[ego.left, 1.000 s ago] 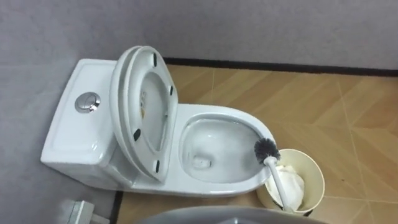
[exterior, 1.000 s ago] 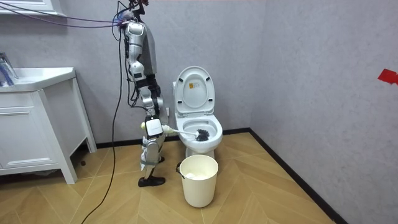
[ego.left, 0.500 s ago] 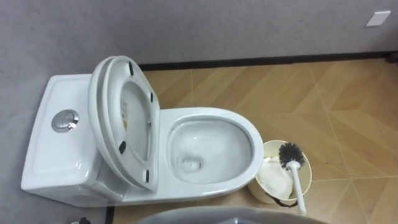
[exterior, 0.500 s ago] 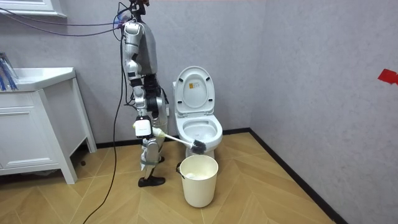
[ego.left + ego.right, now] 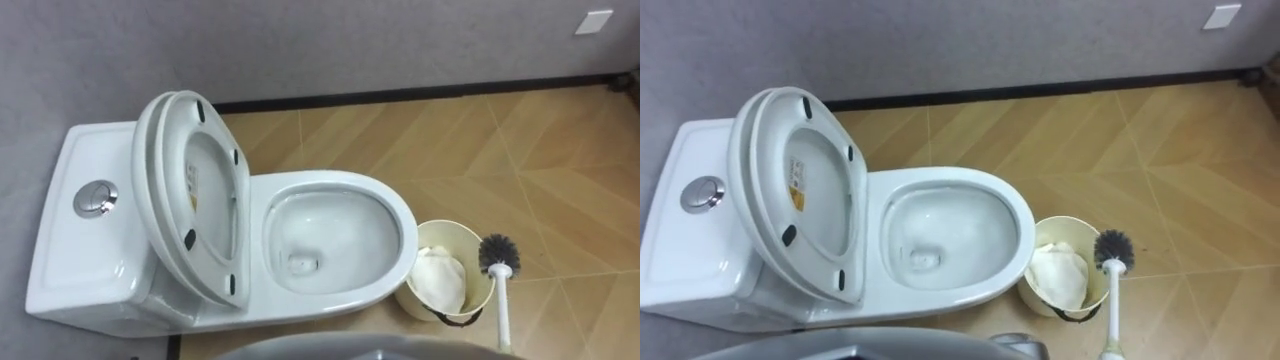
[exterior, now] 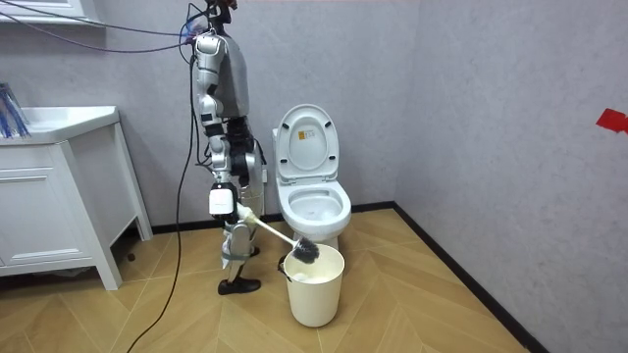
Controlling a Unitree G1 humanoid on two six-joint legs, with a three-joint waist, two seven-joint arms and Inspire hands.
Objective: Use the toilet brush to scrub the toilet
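Over the bin's right rim, the brush has left the toilet bowl; the right hand grips its near handle end.

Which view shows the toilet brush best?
The room view: the whole toilet brush shows, from the right hand gripping it to the bristle head at the rim of the bin. Both eye views show the head and part of the handle beside the bin.

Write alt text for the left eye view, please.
A toilet brush has its head at the right rim of a cream bin standing on wood floor right of an open white toilet. Seat and lid are raised toward the tank.
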